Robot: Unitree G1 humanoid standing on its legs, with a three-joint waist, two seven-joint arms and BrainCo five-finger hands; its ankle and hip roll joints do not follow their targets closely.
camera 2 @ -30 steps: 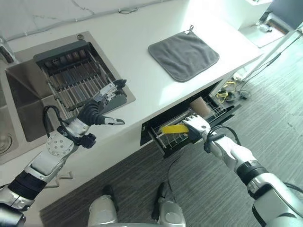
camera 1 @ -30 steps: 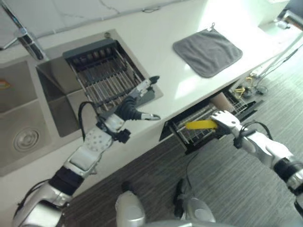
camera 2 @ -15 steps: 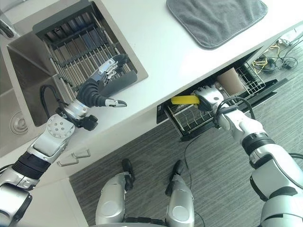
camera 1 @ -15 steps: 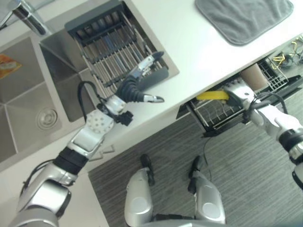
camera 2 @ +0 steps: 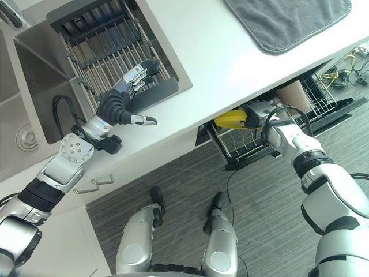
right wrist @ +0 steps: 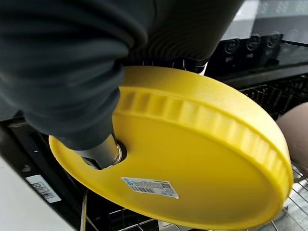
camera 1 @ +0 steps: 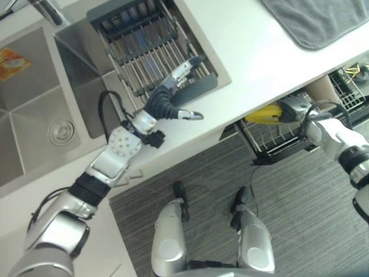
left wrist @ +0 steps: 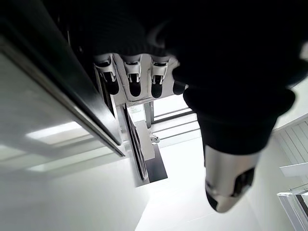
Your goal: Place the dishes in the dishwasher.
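Plate [right wrist: 192,159], a yellow one, is being held by the right hand [camera 2: 262,113], thumb pressing its underside and fingers curling over the rim, just above the rack [camera 1: 271,141] of the open dishwasher drawer under the counter [camera 1: 253,52]. A tan cup [camera 2: 294,95] is sitting in the rack just beyond the plate. The left hand [camera 1: 167,104] is hovering over the counter edge beside the sink [camera 1: 34,98], fingers loosely extended and holding nothing, near the drying rack [camera 1: 150,46]. A grey cloth [camera 2: 288,20] is lying on the counter, well apart from the rack. The placing step looks underway; next, I judge, the plate needs tilting upright and lowering between the rack's wires before the fingers let go.
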